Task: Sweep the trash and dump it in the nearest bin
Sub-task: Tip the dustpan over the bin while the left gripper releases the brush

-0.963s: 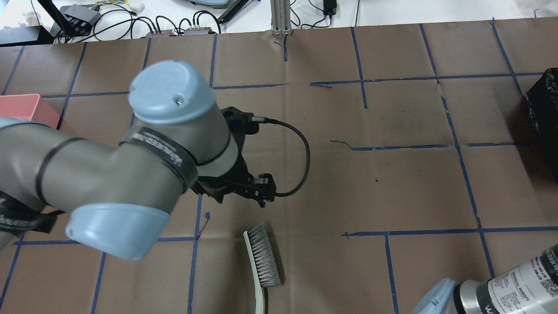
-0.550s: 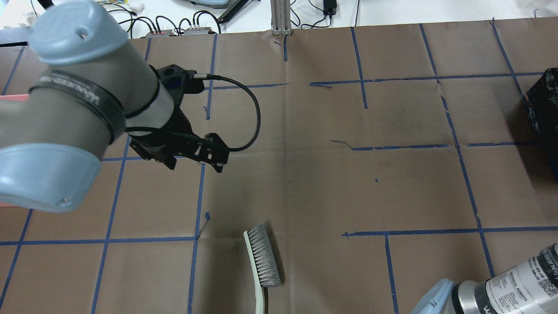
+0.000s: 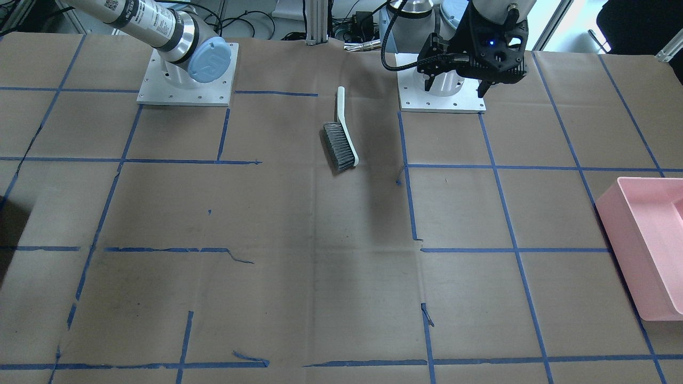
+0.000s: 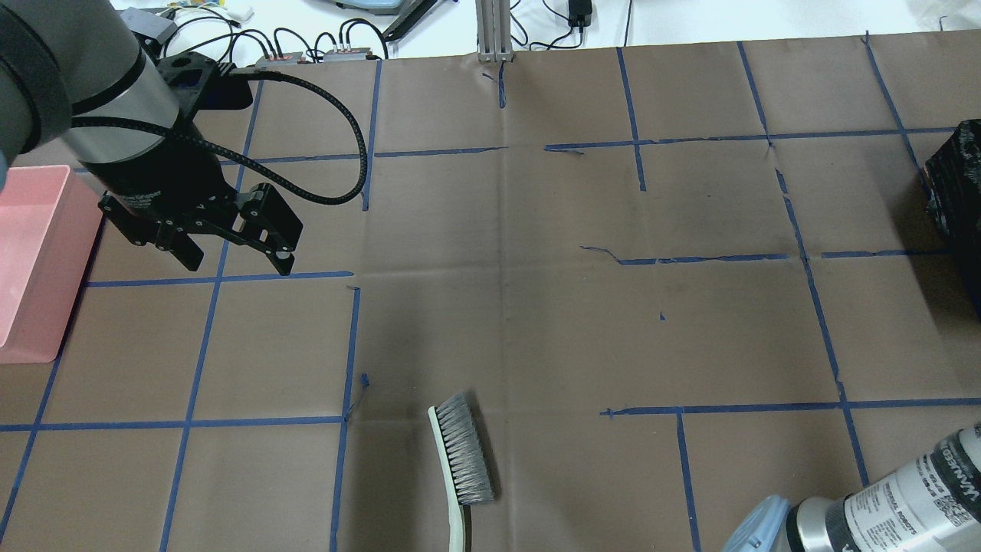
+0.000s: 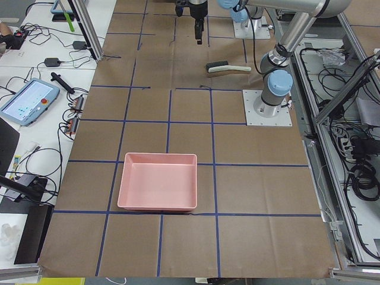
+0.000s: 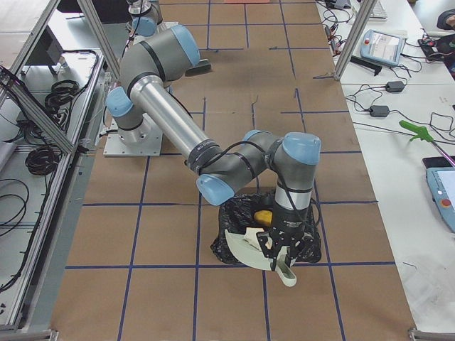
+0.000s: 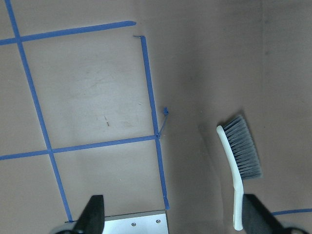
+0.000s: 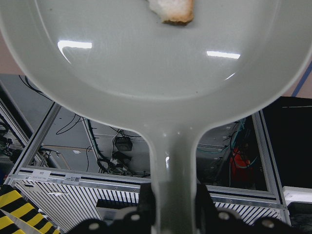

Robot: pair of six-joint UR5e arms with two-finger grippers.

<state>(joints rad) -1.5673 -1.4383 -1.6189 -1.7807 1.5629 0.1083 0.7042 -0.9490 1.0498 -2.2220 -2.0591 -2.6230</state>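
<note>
My right gripper (image 8: pixel 173 209) is shut on the handle of a pale dustpan (image 8: pixel 146 73). It holds the pan tilted over a black bin bag (image 6: pixel 238 231) at the table's right end. One torn piece of white bread (image 8: pixel 171 9) lies in the pan. A yellow-brown potato-like lump (image 6: pixel 263 215) sits in the bag. The second bread piece is not visible. My left gripper (image 4: pixel 236 263) is open and empty, hovering above the table's left part. A white-handled brush (image 4: pixel 464 460) lies flat near the robot's side, also in the left wrist view (image 7: pixel 241 156).
A pink bin (image 4: pixel 31 253) stands at the table's left end, just left of my left gripper. The brown paper table (image 4: pixel 613 307) carries a blue tape grid. Cables and boxes (image 4: pixel 306 46) lie beyond the far edge.
My left arm has swung left and back, away from the brush, and now uncovers the pink bin. The brush has not moved.
</note>
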